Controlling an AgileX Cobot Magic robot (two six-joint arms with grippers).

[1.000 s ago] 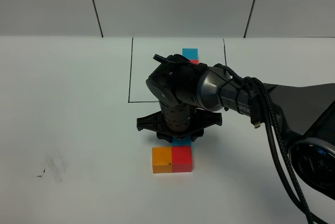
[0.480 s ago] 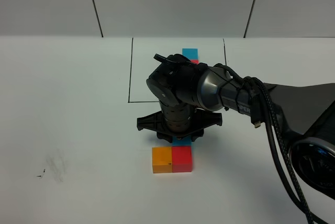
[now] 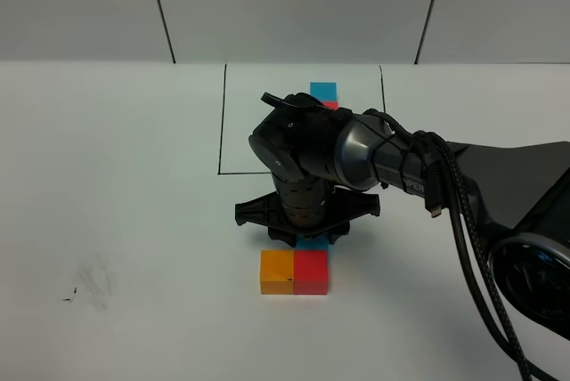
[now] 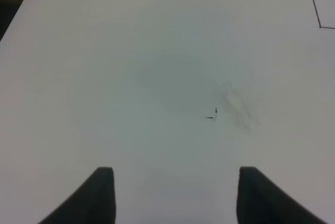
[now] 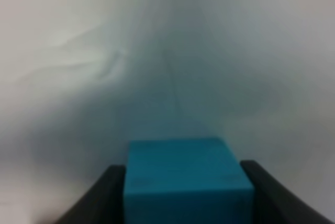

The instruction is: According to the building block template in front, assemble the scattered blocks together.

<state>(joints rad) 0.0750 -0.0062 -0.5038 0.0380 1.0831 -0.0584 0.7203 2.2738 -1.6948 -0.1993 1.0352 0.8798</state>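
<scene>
1. The right gripper [image 5: 183, 203] is clamped on the blue cube [image 5: 186, 174]: in its wrist view both dark fingers [image 5: 99, 198] press flat against the cube's opposite side faces. In the high view the gripper [image 3: 307, 237] points straight down, and only a sliver of the blue cube [image 3: 311, 243] shows beneath it.

2. That cube sits at 12 o'clock of the red cube [image 3: 311, 272], very close to it; whether they touch cannot be told. The orange cube [image 3: 276, 272] lies against the red one at its 9 o'clock side.

3. The building block template [image 3: 323, 93] stands at 12 o'clock of the gripper inside the thin black frame [image 3: 221, 118], mostly hidden by the arm; only its blue top and a strip of red are visible.

4. Handling, as a judgement: the cubes look small, rigid and light, with smooth flat faces. Holding across two parallel side faces, as now, is the sound grip; a light block may slide or twist when released.

5. Room: the white table [image 3: 107, 176] lies open at 3, 6 and 9 o'clock of the cubes. The tight spot is the red cube just beside the gripper fingers.

6. The left gripper [image 4: 172, 195] hangs with its fingers apart, holding nothing, over bare table near a faint smudge [image 4: 235, 106].
</scene>
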